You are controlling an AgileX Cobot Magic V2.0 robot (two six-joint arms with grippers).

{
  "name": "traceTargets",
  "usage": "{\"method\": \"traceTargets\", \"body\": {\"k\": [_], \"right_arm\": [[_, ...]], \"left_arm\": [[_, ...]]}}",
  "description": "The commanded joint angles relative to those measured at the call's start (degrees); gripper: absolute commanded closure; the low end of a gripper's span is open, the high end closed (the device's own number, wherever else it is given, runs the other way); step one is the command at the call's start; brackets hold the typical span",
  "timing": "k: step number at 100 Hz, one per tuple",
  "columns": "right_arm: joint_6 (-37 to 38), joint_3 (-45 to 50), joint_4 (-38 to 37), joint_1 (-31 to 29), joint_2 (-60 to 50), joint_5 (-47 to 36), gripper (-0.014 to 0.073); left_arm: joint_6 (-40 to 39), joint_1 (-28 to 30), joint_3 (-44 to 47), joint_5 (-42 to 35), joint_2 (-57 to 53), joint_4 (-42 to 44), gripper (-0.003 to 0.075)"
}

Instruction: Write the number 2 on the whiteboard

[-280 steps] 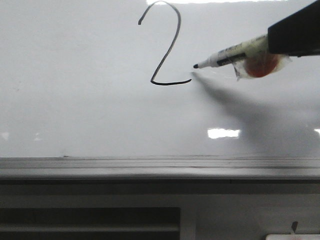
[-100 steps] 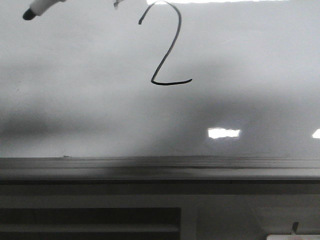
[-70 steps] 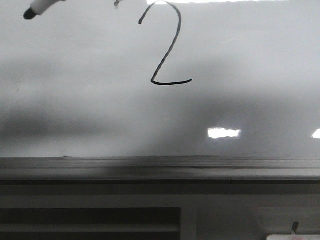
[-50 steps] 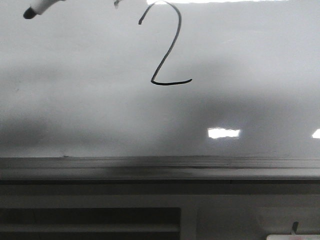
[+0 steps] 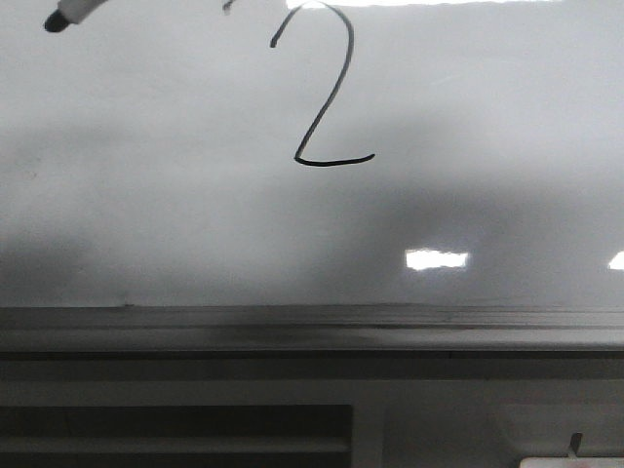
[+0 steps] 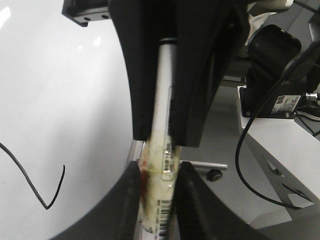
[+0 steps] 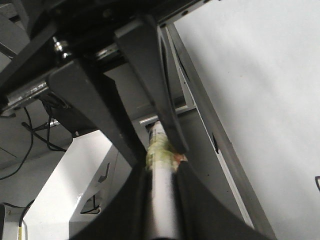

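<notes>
Marker tip [image 5: 56, 20] at the far upper-left corner of the front view, clear of the number 2 [image 5: 324, 93] and seemingly off the whiteboard [image 5: 175, 195]. The numeral sits upper-centre on the board, complete: curved top, diagonal, flat base stroke. Grey ledge [image 5: 292, 327] runs below it, dark slatted panel [image 5: 175, 429] lower left. Both wrist views show a marker clamped between fingers: left gripper [image 6: 159, 200] closed around a taped marker body [image 6: 162, 150]; right gripper [image 7: 160, 200] likewise pinching a marker barrel [image 7: 161, 205]. Risk, as I judge it: a stray dip of the tip toward the board would leave an extra mark, or a sweep past the centre could smear wet ink. Hidden: arms absent from the front view; marker body cut off by the frame; top of the 2 washed out by glare.
</notes>
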Motion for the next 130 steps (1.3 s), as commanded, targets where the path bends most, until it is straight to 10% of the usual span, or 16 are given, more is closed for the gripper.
{"method": "traceTargets", "body": {"k": [1,53,94,130], "right_arm": [[-0.2,-1.9,4.9,-0.2,-0.8,0.3,0.0656],[-0.2,-1.9,5.3,-0.2,-0.8,1.8,0.0652],[3.9,-2.0,5.5,-0.5,-1.2,-5.5,0.0129],[6.7,-1.6,5.5,-11.3,-9.7,-12.1,0.0116]], "left_arm": [[0.0,-0.3,-1.9,-1.6,-0.5,-2.4,0.0611],[0.0,-0.3,-1.9,-1.4,-0.5,-2.4,0.0741],[-0.7,-0.3,-1.9,-1.4,-0.7,-2.3,0.0741],[-5.7,-0.4,5.1,-21.7,-8.9,-3.5,0.0741]]}}
